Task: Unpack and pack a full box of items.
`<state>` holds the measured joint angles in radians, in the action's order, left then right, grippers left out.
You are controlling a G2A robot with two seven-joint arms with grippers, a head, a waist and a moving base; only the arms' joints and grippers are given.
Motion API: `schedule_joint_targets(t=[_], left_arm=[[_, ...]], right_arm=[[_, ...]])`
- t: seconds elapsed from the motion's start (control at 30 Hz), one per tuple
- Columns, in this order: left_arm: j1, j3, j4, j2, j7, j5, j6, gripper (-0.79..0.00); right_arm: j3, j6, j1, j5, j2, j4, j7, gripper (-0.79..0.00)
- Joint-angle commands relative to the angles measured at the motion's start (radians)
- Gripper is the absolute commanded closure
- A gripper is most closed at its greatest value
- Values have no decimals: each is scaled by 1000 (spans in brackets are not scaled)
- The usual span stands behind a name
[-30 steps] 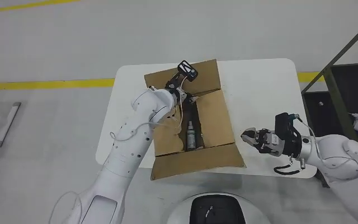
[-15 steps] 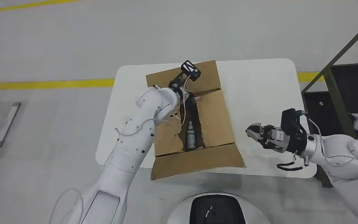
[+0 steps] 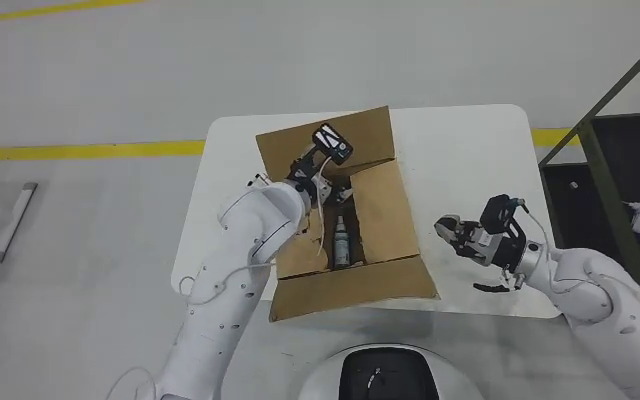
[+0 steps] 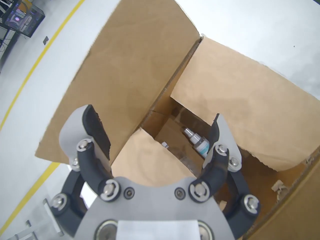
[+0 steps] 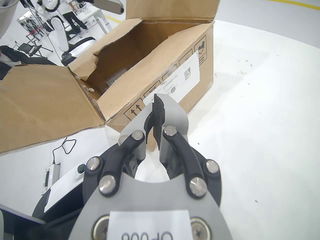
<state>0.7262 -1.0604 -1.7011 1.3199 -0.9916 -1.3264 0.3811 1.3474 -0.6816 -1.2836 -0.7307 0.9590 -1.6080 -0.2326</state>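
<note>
Cardboard box (image 3: pixel 385 215) is sitting mid-counter (image 3: pixel 460 150), flaps standing open. Small bottle (image 4: pixel 198 144) with a pale label is lying on the box floor. Left gripper (image 4: pixel 153 119) is hanging over the box's far end, fingers (image 4: pixel 96 128) spread wide, holding nothing. Right gripper (image 5: pixel 155 107) is hovering over the counter's right side, apart from the box, fingers closed and empty. White sticker (image 5: pixel 175 81) and black handling symbols (image 5: pixel 135 109) are showing on the box's side.

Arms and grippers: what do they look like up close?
The left arm and right arm wear glossy white shells with thin loose cables. The left gripper and right gripper are silver plates with screws, black curved links, black rubber pads and a white label.
</note>
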Motion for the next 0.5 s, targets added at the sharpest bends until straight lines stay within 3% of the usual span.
schedule_joint_targets(t=[0.0, 0.2, 0.47], left_arm=[[50, -11, -60, -7, -37, -4, 9, -785], [144, -17, -136, -20, -141, -28, 16, -785], [168, 3, -141, -26, -226, -133, 8, -785]], right_arm=[[-24, 3, 10, -20, 5, 5, 10, 0], [-67, 3, 14, -67, 13, -9, 25, 0], [-74, 13, -14, -100, 15, -53, 28, 0]])
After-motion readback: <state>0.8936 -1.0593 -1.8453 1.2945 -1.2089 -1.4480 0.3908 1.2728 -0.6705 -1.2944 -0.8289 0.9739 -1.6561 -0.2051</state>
